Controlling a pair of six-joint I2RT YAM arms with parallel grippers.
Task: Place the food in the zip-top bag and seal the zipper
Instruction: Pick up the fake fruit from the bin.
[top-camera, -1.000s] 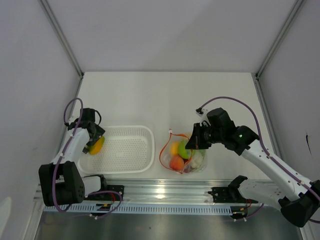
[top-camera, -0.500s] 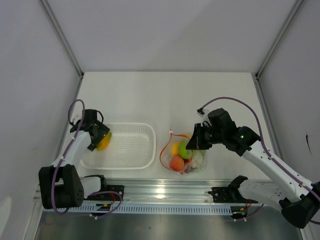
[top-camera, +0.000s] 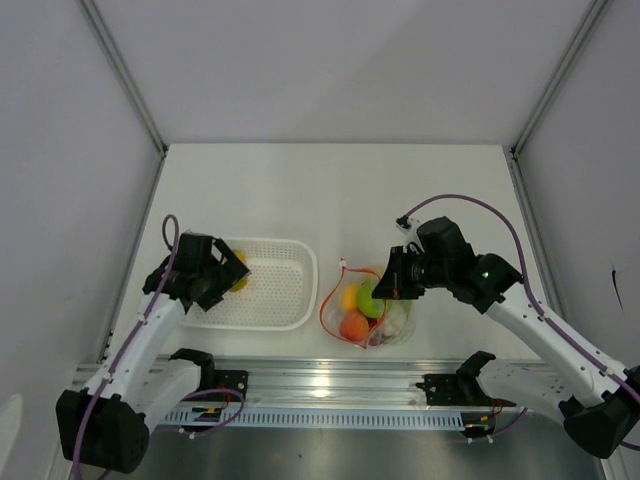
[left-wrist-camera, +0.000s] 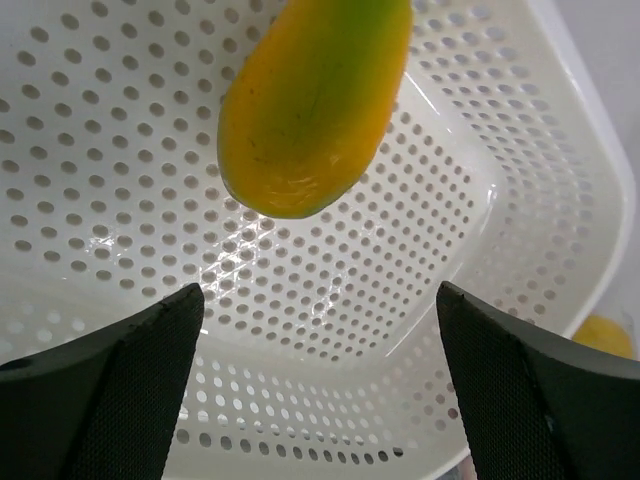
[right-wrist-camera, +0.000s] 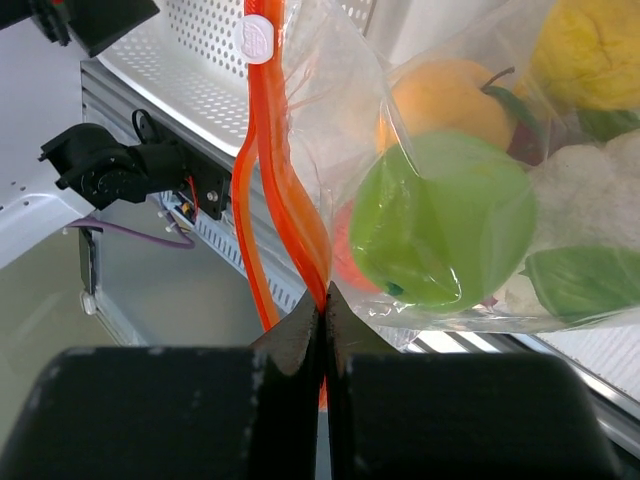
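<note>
1. Mounting rail (top-camera: 320, 385): metal, along the near edge of the counter (top-camera: 330, 190), carrying both arm bases.
2. Zip-top bag (right-wrist-camera: 340, 110): clear and floppy, lying on the counter just right of the basket and nearer the rail than most of it.
3. Food in the bag: green fruit (right-wrist-camera: 440, 225), orange fruit (right-wrist-camera: 445, 100), yellow fruit (right-wrist-camera: 590, 50) and white lump (right-wrist-camera: 590, 170), packed together against the film (a dark red piece showed behind them, too hidden to describe).
4. Zipper (right-wrist-camera: 265, 110): red-orange strip, its two halves parted along the bag's mouth and meeting at the right hand and again at the far end, where a white slider tab (right-wrist-camera: 255, 38) sat.
5. Right hand (right-wrist-camera: 322, 310): fingers pressed together, pinching the zipper where the halves joined.
6. Basket (top-camera: 285, 285): white, perforated, on the counter left of the bag.
7. Yellow-orange fruit (left-wrist-camera: 315, 100): tinged green, over the basket floor just past the left fingertips, touching neither finger in the wrist view.
8. Left hand (left-wrist-camera: 318, 292): over the basket's left part, fingers (left-wrist-camera: 120, 390) spread wide, nothing between them.
</note>
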